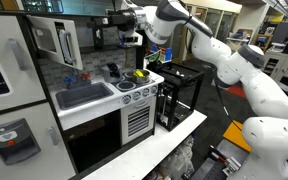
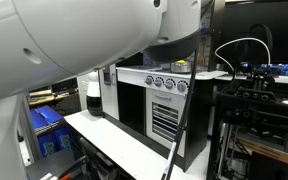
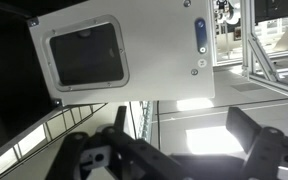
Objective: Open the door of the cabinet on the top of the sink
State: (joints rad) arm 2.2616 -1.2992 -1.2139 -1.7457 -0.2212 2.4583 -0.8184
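Observation:
The white-framed door (image 1: 48, 39) with a dark see-through window hangs on the small white cabinet (image 1: 79, 22) above the grey sink (image 1: 84, 96). In an exterior view it looks swung outward at an angle, with a dark opening behind it. In the wrist view the door (image 3: 84, 55) fills the top, tilted, with a blue fitting (image 3: 200, 38) near its right edge. My gripper (image 1: 131, 38) hangs to the right of the cabinet, above the stovetop. In the wrist view its fingers (image 3: 184, 135) are spread apart and empty, clear of the door.
A white stovetop (image 1: 136, 88) with knobs (image 2: 165, 85) carries small toy items, and the black-windowed oven (image 1: 92, 135) sits below. A black open-framed machine (image 1: 179, 95) stands beside the kitchen. The arm (image 2: 74, 35) blocks most of an exterior view.

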